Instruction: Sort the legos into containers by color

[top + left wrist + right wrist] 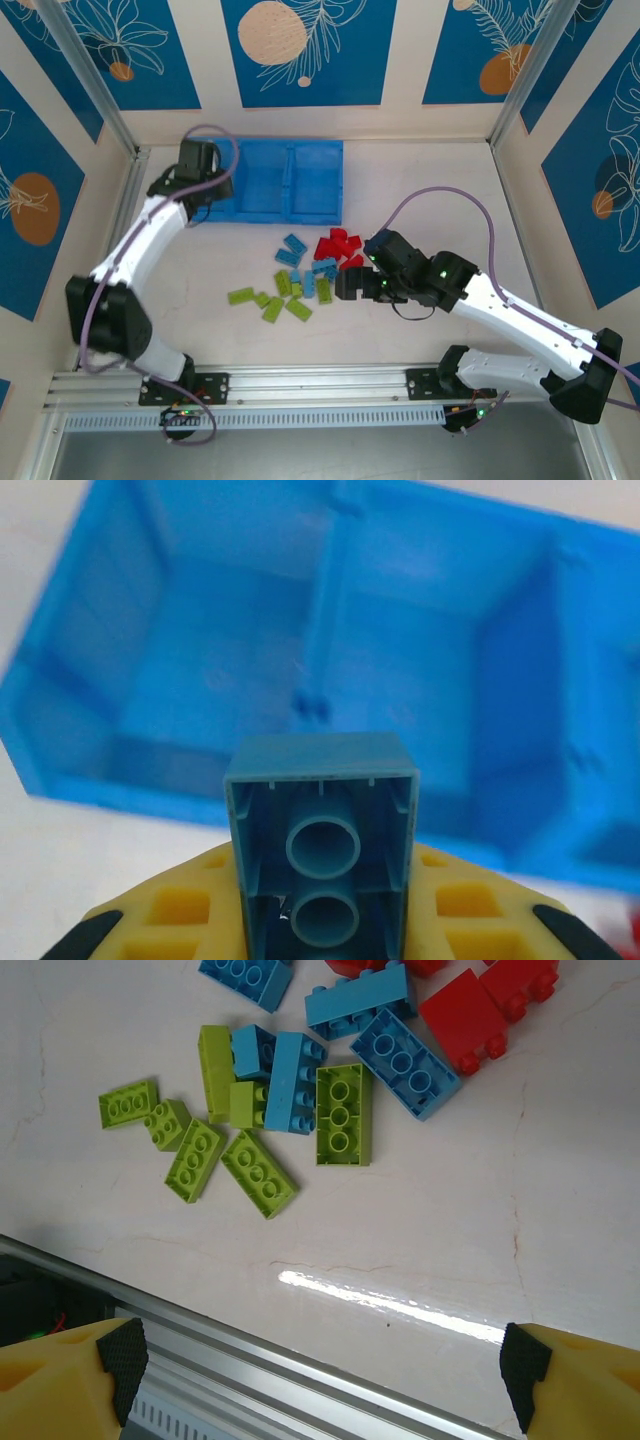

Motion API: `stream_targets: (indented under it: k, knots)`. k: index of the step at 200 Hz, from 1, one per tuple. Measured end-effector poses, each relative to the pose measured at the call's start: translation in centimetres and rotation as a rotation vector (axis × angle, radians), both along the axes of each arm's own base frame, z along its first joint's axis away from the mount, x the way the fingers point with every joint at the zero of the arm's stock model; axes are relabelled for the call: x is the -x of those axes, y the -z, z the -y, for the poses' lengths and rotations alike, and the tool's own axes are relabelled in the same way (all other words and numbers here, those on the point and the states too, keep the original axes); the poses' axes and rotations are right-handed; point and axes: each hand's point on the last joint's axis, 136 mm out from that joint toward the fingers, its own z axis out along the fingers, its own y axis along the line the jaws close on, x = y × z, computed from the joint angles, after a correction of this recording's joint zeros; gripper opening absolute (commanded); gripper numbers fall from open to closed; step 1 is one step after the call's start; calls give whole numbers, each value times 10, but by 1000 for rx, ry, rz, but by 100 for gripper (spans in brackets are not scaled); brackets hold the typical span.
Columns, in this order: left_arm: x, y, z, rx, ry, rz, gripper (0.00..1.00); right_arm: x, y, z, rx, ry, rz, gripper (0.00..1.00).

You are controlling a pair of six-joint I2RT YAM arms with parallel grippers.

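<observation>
The blue tray of containers [312, 182] lies at the back left of the table. My left gripper [212, 196] hovers by its left end, shut on a light blue lego [322, 820]. That brick stands hollow side toward the camera between the yellow fingers [180, 910], in front of the tray's compartments [215, 670]. Loose legos lie mid-table: red [336, 244], light blue [292, 250] and lime green [272, 308]. My right gripper [348, 285] sits just right of that pile, open with nothing between its fingers [120, 1355]. In its view, lime green bricks [258, 1172], blue bricks [405, 1060] and red bricks [462, 1020] lie ahead.
An aluminium rail [320, 385] runs along the near table edge, close under the right gripper [320, 1360]. Frame posts and patterned walls close in the sides and back. A purple cable [450, 195] loops above the right arm.
</observation>
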Motion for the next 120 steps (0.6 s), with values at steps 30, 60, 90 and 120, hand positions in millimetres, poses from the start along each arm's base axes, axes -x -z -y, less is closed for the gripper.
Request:
stream_targets:
  k: [30, 60, 90, 120]
  knots:
    - [-67, 43, -28, -11, -79, -77, 24, 3, -6, 4, -20, 2, 21, 93]
    - [-98, 78, -42, -13, -106, -161, 43, 7, -14, 12, -54, 13, 49, 93]
    - [-101, 74, -41, -8, -98, -175, 54, 9, -15, 21, -61, 44, 64, 93]
    - [-89, 50, -35, 35, -75, -140, 53, 6, -6, 28, -30, 78, 67, 92]
